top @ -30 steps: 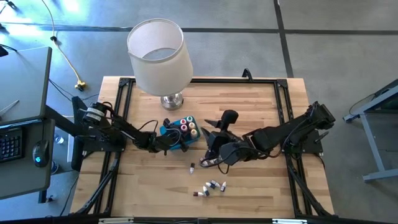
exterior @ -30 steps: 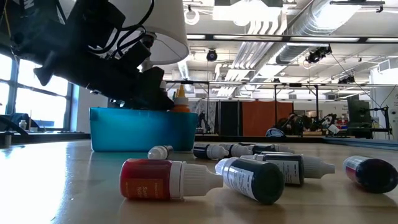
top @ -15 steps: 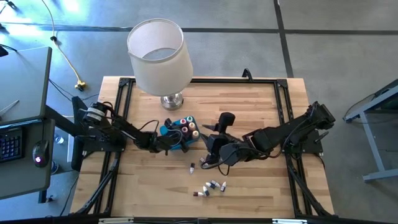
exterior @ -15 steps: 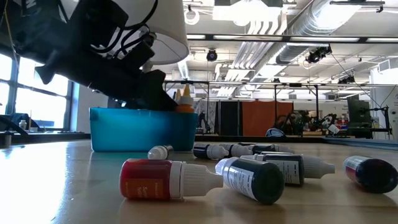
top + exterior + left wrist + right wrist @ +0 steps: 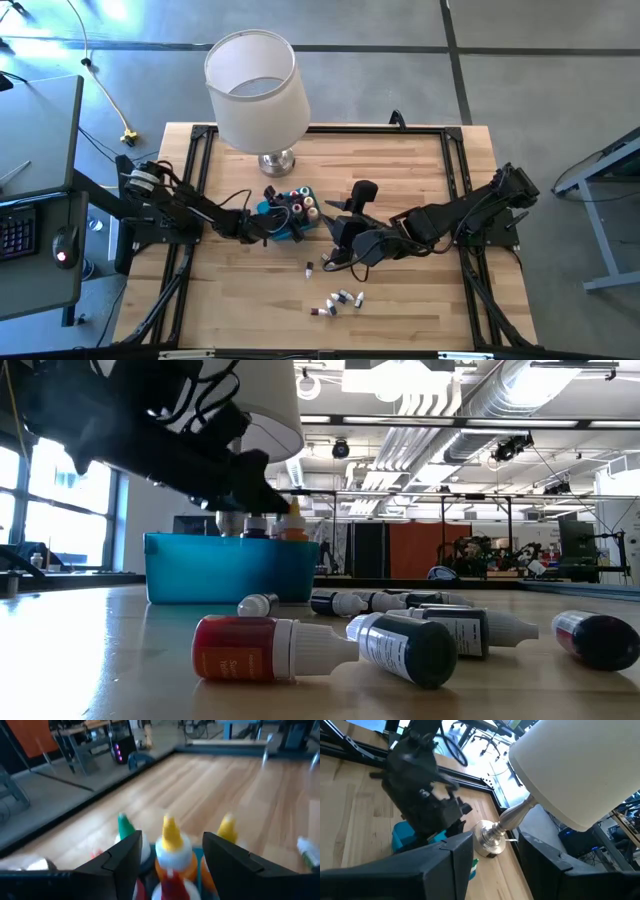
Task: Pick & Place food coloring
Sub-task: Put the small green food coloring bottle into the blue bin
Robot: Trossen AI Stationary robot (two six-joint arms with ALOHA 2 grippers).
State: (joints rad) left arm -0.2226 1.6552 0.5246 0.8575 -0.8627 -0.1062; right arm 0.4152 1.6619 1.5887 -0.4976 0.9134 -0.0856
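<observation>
The blue tray (image 5: 266, 209) stands mid-table with several food coloring bottles upright in it. My left gripper (image 5: 172, 839) hovers open just over the tray's near left part (image 5: 230, 570). Its fingers stand on either side of an orange-tipped bottle (image 5: 171, 851) without touching it. More food coloring bottles (image 5: 338, 299) lie on their sides near the front of the table, among them a red one (image 5: 250, 648) and a dark one (image 5: 410, 648). My right gripper (image 5: 335, 212) hangs open and empty in the air just right of the tray.
A table lamp (image 5: 255, 85) with a wide white shade stands on its metal foot (image 5: 277, 161) just behind the tray. One small bottle (image 5: 310, 268) lies alone between the tray and the front group. Black rails (image 5: 195, 150) frame the table's edges.
My left gripper has risen from inside the tray to just above its rim. The tips of the bottles standing in the tray now show beneath it in the low view.
</observation>
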